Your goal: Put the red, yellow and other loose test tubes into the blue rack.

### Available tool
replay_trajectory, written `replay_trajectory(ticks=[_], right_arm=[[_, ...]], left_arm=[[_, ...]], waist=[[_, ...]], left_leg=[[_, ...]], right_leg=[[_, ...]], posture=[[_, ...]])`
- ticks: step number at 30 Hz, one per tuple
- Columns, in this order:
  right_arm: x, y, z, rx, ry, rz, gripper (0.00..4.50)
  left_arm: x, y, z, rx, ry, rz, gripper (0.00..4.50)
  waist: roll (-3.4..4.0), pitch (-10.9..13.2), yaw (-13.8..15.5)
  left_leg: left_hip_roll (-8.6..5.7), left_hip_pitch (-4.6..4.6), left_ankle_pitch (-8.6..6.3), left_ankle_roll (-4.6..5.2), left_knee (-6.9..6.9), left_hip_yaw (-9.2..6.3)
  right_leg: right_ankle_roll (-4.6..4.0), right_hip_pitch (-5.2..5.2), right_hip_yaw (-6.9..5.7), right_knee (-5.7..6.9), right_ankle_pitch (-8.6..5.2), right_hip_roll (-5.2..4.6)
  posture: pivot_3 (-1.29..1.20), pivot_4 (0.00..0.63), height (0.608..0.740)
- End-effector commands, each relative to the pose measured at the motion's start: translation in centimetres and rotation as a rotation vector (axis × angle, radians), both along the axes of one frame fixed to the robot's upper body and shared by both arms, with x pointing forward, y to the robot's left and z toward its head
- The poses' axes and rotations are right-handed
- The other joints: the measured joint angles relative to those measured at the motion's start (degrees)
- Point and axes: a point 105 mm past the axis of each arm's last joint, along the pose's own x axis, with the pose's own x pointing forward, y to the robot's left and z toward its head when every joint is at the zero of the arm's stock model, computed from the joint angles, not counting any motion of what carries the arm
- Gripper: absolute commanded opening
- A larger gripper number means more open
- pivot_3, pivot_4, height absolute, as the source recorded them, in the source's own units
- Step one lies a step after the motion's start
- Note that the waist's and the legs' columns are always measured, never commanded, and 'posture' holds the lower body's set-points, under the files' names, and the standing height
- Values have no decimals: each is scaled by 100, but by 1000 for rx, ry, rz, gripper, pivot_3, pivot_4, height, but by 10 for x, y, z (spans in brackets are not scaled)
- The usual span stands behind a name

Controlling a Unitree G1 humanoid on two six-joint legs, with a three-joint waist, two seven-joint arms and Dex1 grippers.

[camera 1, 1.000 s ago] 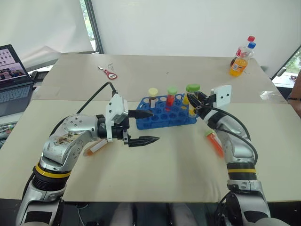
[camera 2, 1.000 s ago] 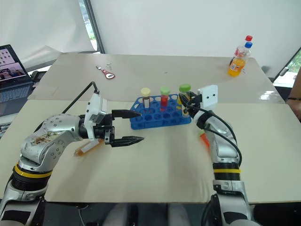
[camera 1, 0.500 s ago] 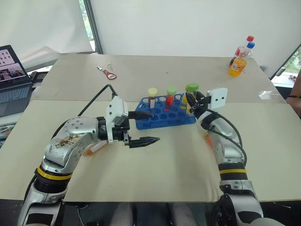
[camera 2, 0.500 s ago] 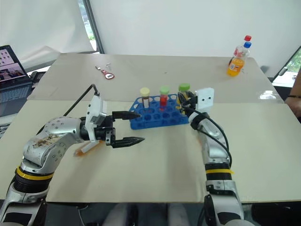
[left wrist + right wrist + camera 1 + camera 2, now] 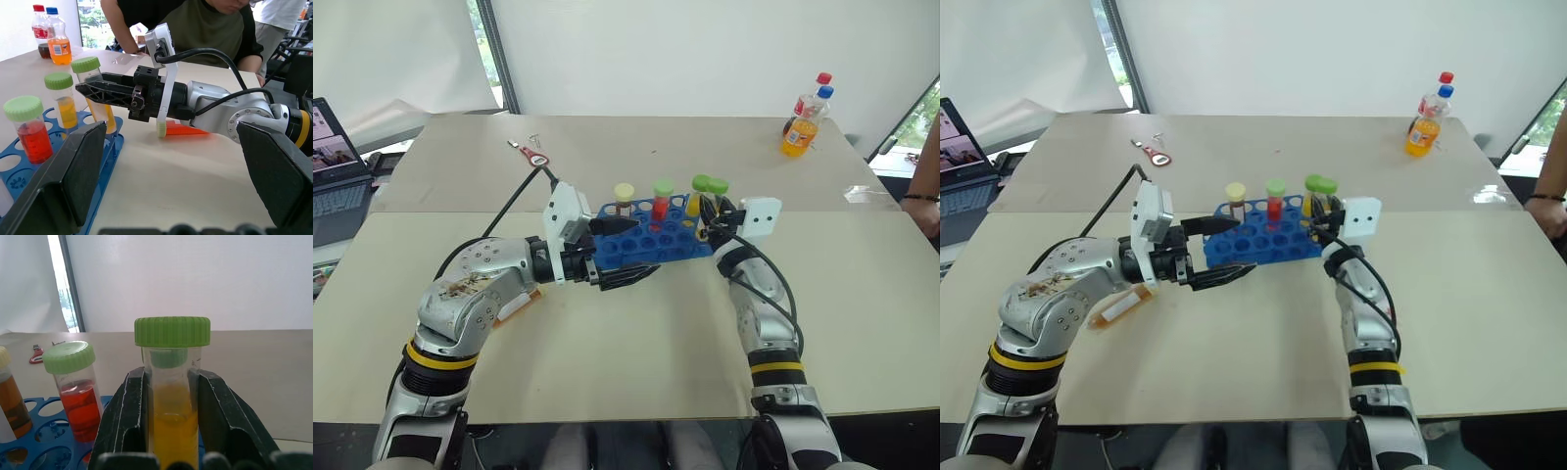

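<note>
While the blue rack (image 5: pixel 651 235) sits mid-table, the left gripper (image 5: pixel 612 251), jaws spread wide, brackets its 9 o'clock end, likely bracing it. At 3 o'clock the right gripper (image 5: pixel 168 418) clamps the yellow tube (image 5: pixel 172 396), its foot hidden, so seating is unclear.

The blue rack (image 5: pixel 651 235) looks like glossy moulded plastic. The 3 tubes standing in it are clear smooth plastic, the yellow tube (image 5: pixel 172 426) with a ribbed matt green cap. The table (image 5: pixel 636 362) is smooth, matt beige. The right gripper (image 5: pixel 93 91) fingers are matt black plastic; both forearms are brushed metal.
</note>
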Motion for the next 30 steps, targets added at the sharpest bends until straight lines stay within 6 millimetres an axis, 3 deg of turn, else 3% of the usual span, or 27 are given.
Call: replay_trajectory(ticks=[1, 2, 3, 10, 20, 30], right_arm=[[-1, 1, -6, -8, 9, 7, 995], [-1, 0, -6, -2, 12, 7, 995], [-1, -1, -6, 3, 15, 10, 2053], [-4, -9, -16, -10, 60, 7, 4421], [-25, -12, -4, -92, 48, 72, 4467], [-64, -49, 16, -262, 112, 150, 4467]], left_arm=[[-4, -1, 14, -16, -50, -10, 4500], [-3, -1, 14, -14, -52, -7, 4500], [-3, 0, 14, -13, -54, -4, 4500], [-2, 0, 18, -44, -40, 4, 4500], [3, 5, 14, -15, -58, 32, 4500], [12, 14, 8, 10, -82, 76, 4500]], waist=[[0, 0, 0], [0, 0, 1], [0, 0, 0], [1, 1, 8], [1, 1, 17], [1, 2, 77]], left_leg=[[0, 1, 0, 0, 0, 0], [0, 1, 0, 0, 0, 0], [0, 1, 0, 0, -1, 0], [0, -6, 0, 0, -3, 0], [-1, -7, 0, 0, -3, -2], [-4, -11, 0, 0, -1, -2]], right_leg=[[0, 0, 0, -1, 0, 0], [0, 0, 0, -2, 0, 0], [0, 0, 0, -1, 0, 1], [0, -4, 0, 0, 0, -1], [0, -5, -1, -7, 0, 0], [1, -3, -2, -32, -1, -1]], posture=[[0, 150, 740], [0, 150, 740], [0, 150, 740], [0, 150, 740], [0, 150, 740], [0, 150, 740]])
